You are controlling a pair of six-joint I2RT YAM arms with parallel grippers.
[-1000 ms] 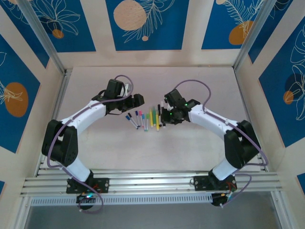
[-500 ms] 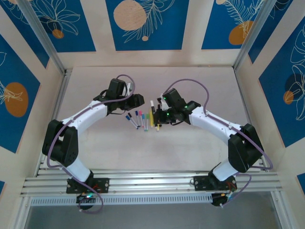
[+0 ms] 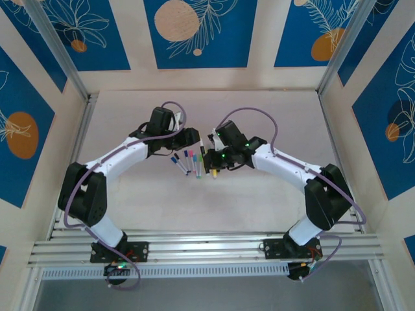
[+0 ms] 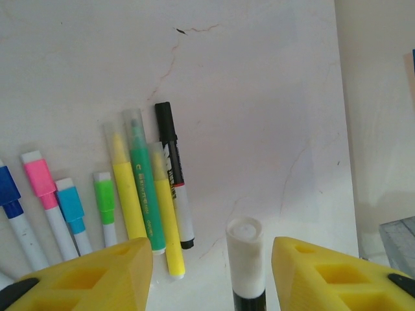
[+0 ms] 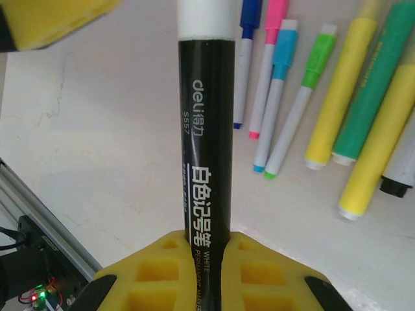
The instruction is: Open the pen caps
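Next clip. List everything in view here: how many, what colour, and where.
Held marker: one, black barrel, gripped in the right jaws.
White cap: one, on the held marker's end, between the left jaws.
Small pens: at least four, white barrels with blue, pink, cyan and green caps, in a row on the table.
Highlighters: three, two yellow and one green, beside the small pens.
Second marker: one, black and white, beside the highlighters.
Table: one, white, hairline cracks.
Wall panels: blue, leaf pattern, around the table.
Left gripper: yellow jaws open either side of the white cap.
Right gripper: yellow jaws shut on the held marker.
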